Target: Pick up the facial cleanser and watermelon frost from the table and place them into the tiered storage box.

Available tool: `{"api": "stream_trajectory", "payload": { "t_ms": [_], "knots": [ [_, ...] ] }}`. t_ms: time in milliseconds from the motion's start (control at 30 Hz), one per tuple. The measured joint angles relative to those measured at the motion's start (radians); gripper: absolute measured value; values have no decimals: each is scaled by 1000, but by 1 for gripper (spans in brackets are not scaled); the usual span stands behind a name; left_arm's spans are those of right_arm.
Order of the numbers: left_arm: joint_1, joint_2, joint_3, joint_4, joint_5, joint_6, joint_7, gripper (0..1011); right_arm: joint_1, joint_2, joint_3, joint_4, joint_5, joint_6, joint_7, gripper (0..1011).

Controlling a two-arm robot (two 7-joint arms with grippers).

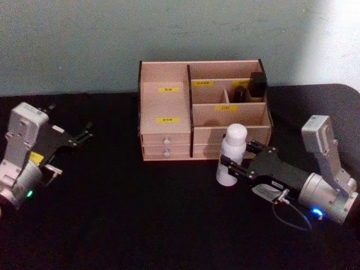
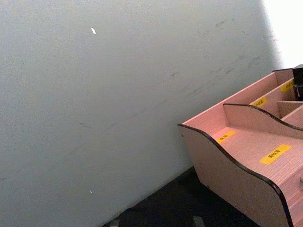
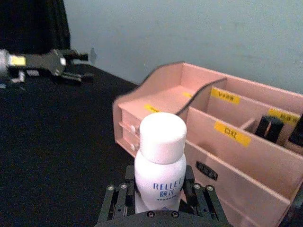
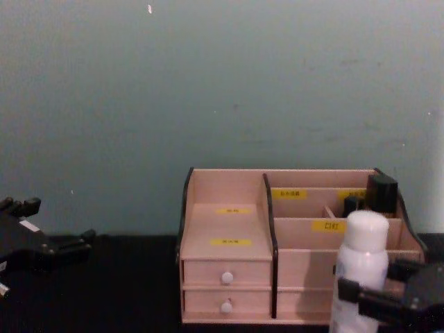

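Right hand (image 1: 237, 161) is clamped on the facial cleanser (image 1: 232, 147), a white bottle with a white cap. Its fingers pinch the middle to upper body from both sides and the cap stands free above them. The bottle's long axis is roughly upright, cap leaning slightly to the right. Can't tell if the base rests on the black bench (image 1: 140, 214) or is just clear of it.

Key relation, head view as the clock: the tiered storage box (image 1: 163, 105) lies at 12 o'clock from the bottle, just beside it, and the bottle overlaps the box's lower front right. The right arm reaches in from about 4 o'clock. The open front-right trough (image 1: 211, 115) sits up and behind the bottle at roughly 12 to 11 o'clock. The stepped left bay is at 10 o'clock, farther off. Judgement: the next move needs a lift above the trough's front wall, then a short carry toward 12 o'clock, keeping the bottle upright so the base drops in first. Risk is the base clipping that wall.

Dark items (image 1: 257, 84) stand in the rear right compartment at 1 o'clock from the bottle. Can't tell what they are, and can't pick out the watermelon frost.

Left hand (image 1: 84, 135) is parked at 9 o'clock, well apart from the box, fingers spread and holding nothing. The right arm is plainly the nearer one.
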Motion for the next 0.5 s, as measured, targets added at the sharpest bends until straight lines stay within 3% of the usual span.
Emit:
{"api": "stream_trajectory", "payload": {
  "t_ms": [267, 500],
  "knots": [
    [0, 0, 0, 0, 0, 0, 0, 1001, -14, 19, 32, -81, 39, 13, 2, 592],
    [0, 0, 0, 0, 0, 0, 0, 1001, 19, -1, 47, -97, 43, 18, -39, 592]
  ]
}}
